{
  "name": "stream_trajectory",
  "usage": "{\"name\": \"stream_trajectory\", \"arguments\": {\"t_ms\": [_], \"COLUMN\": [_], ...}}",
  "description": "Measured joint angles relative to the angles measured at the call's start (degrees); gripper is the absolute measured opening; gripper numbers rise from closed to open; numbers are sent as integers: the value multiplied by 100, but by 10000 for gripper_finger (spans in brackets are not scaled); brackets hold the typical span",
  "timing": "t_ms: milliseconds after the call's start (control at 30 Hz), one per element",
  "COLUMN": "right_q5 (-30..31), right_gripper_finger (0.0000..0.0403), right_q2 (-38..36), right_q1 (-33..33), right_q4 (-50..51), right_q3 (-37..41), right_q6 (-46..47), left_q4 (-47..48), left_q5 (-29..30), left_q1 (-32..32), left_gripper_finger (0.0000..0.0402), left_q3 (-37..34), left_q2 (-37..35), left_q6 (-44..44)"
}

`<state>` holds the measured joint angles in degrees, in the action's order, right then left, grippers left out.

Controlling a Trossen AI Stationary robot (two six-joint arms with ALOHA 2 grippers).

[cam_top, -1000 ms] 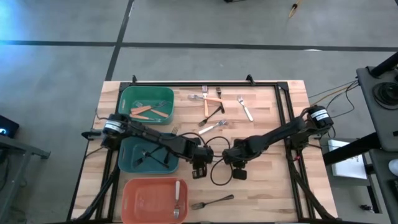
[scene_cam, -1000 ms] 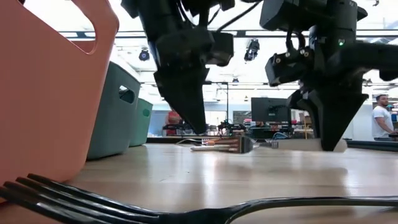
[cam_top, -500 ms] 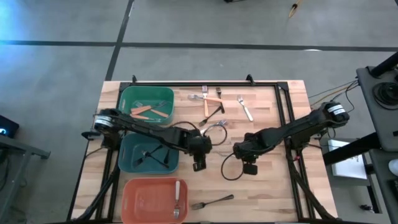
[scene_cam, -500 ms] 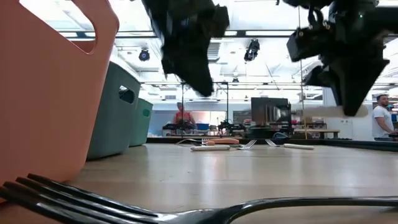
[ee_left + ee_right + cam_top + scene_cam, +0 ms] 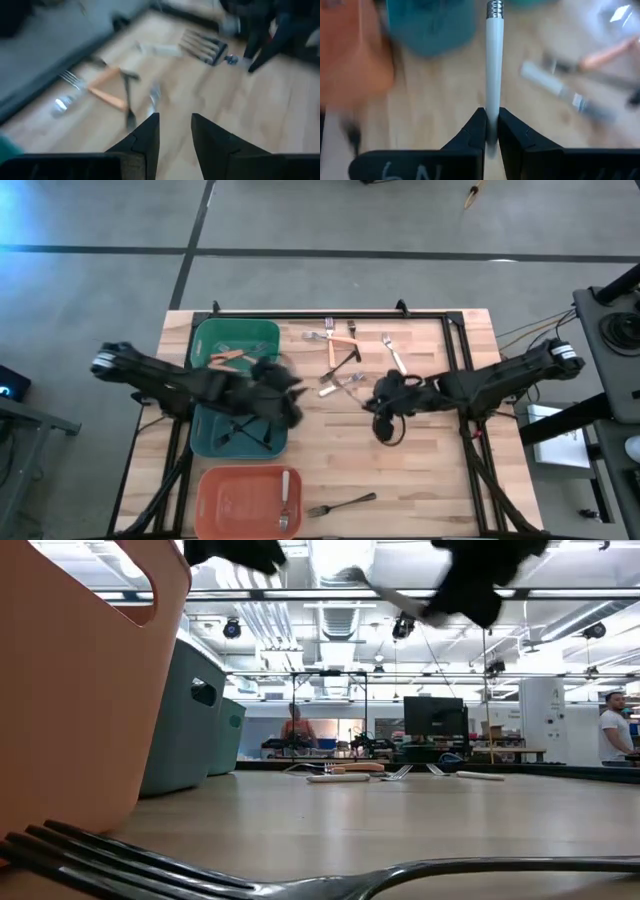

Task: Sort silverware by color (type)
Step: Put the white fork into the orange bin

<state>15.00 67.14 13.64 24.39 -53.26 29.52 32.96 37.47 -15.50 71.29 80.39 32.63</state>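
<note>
**White fork held, left arm empty over the teal bin**

The right gripper (image 5: 491,131) has its jaws closed tight on a white fork (image 5: 494,60), pinching the handle so it runs straight out ahead of the jaws. In the high view this gripper (image 5: 385,402) sits raised above the middle of the table (image 5: 430,480), just beside the loose pile of forks (image 5: 340,355). A grip at one end of the handle leaves most of the fork free, which should make it easy to drop lengthwise into a bin.

The left gripper (image 5: 174,131) has its jaws narrowly parted with nothing between them. It hovers (image 5: 280,392) at the edge of the teal bin (image 5: 215,442), clear of the table, probably out of the other arm's way.

The bins suggest the sorting rule. The green bin (image 5: 205,335) holds orange forks (image 5: 232,358), the teal bin holds black forks (image 5: 245,430), and the salmon bin (image 5: 225,495) holds one white fork (image 5: 284,505). So the salmon bin, well apart from the right jaws and past the left arm, looks like the target.

Beyond the left jaws lie an orange fork (image 5: 107,90) and a black fork (image 5: 128,97), crossed, unsorted. Another black fork (image 5: 342,504) lies just beside the salmon bin.
</note>
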Motion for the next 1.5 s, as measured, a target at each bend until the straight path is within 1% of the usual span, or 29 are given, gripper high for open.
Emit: {"name": "stream_trajectory", "arguments": {"t_ms": [33, 100, 167, 267, 367, 433, 500, 567, 667, 800, 867, 1000, 1033, 1133, 1267, 1500], "right_q5": [166, 399, 461, 465, 453, 451, 390, 279, 239, 241, 238, 239, 237, 105, 89, 86], "right_gripper_finger": [19, 19, 19, 19, 19, 19, 19, 19, 19, 19, 19, 19, 19, 19, 19, 19], "right_q2": [-46, -89, -119, -93, -29, 5, 26, 66, 150, 325, 390, 370, 345, 342, 348, 353], "right_q1": [-37, -115, -210, -352, -482, -545, -568, -587, -592, -592, -592, -592, -592, -592, -578, -578], "right_q4": [-252, -839, -1607, -2699, -3544, -3895, -4110, -4348, -4427, -4400, -4392, -3973, -3871, -3797, -3777, -3660], "right_q3": [-2, -1, -2, -4, -4, -8, -8, -8, -48, -147, -233, -413, -441, -551, -670, -747], "right_q6": [-55, -238, -455, -793, -1068, -1217, -1299, -1360, -1364, -1364, -1368, -1370, -1375, -1458, -1585, -1716], "left_q4": [-254, -1148, -2472, -4595, -6435, -7305, -7773, -7859, -7778, -7628, -7278, -6179, -6081, -5899, -5806, -6041], "left_q5": [298, 741, 808, 386, -372, -868, -1144, -1201, -1337, -2006, -2180, -2154, -2141, -2142, -2141, -2302], "left_q1": [-111, -274, -332, -230, 38, 223, 383, 532, 733, 895, 925, 939, 942, 981, 1015, 1026], "left_gripper_finger": [95, 95, 95, 95, 95, 95, 95, 95, 97, 110, 118, 133, 135, 140, 142, 142], "left_q3": [-209, -695, -1271, -2128, -2792, -3084, -3244, -3254, -3163, -2738, -2464, -1957, -1854, -1692, -1656, -1535], "left_q2": [-274, -766, -1151, -1508, -1653, -1653, -1618, -1543, -1327, -926, -777, -790, -801, -799, -764, -479], "left_q6": [45, -17, -493, -1220, -1407, -1415, -1414, -1410, -1130, -1014, -1042, -1094, -1150, -1347, -1282, -1203]}}
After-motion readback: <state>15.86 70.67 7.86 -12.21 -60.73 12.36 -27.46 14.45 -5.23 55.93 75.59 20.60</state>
